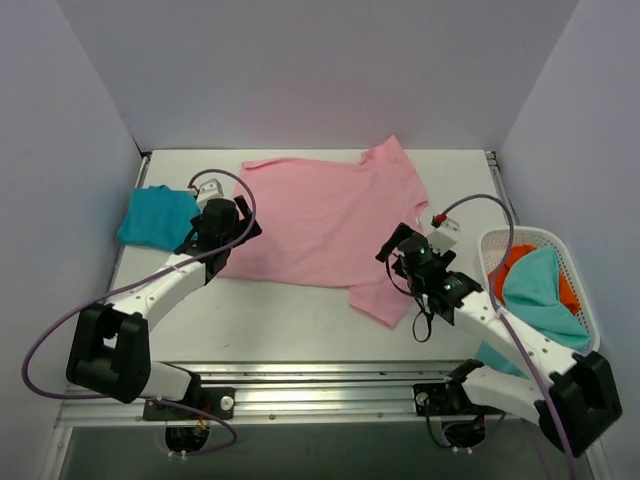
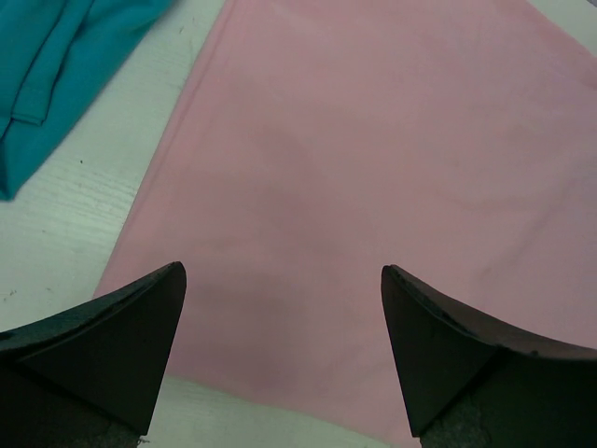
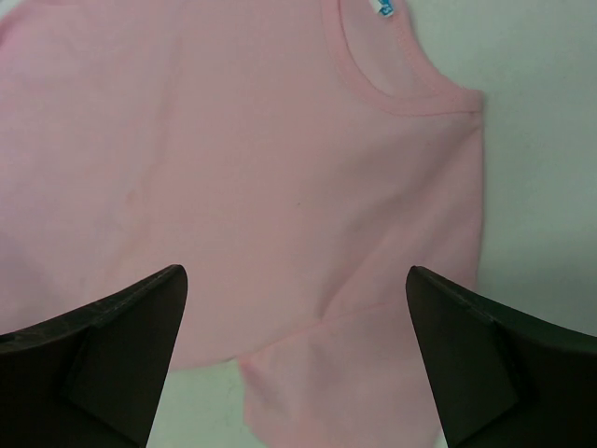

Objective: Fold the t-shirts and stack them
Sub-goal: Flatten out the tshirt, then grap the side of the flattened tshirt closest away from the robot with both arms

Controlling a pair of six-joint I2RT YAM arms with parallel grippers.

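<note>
A large light pink t-shirt lies spread flat across the middle of the table. A folded teal-blue t-shirt sits at the far left. My left gripper hovers open over the pink shirt's left hem edge, with nothing between its fingers; the teal shirt shows at the upper left of that view. My right gripper is open above the shirt's near sleeve, its jaws wide apart and empty. The collar is ahead of it.
A white lattice basket stands at the right edge, holding teal cloth and orange cloth. Pale walls close in the table on three sides. Bare white tabletop lies in front of the pink shirt.
</note>
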